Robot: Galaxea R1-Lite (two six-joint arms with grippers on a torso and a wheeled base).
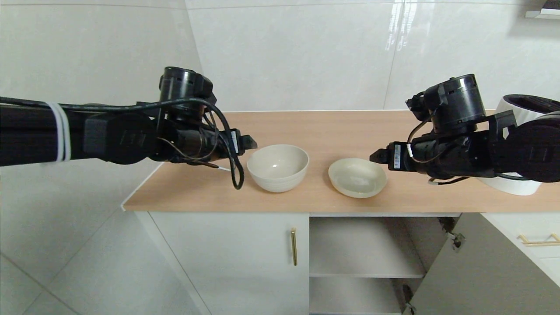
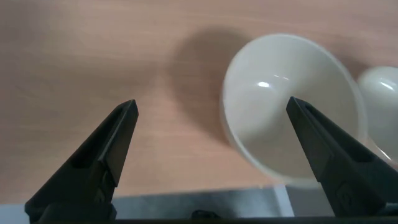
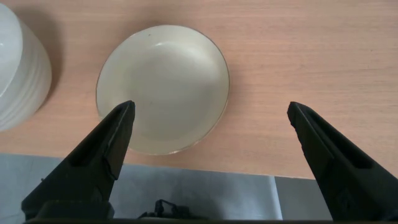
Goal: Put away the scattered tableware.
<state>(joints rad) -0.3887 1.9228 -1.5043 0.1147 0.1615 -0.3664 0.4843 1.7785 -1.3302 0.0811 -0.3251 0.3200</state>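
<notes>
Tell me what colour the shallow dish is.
The dish is pale cream, seen best in the right wrist view.

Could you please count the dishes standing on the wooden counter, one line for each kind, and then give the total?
deep bowl: 1
shallow dish: 1
Total: 2
</notes>
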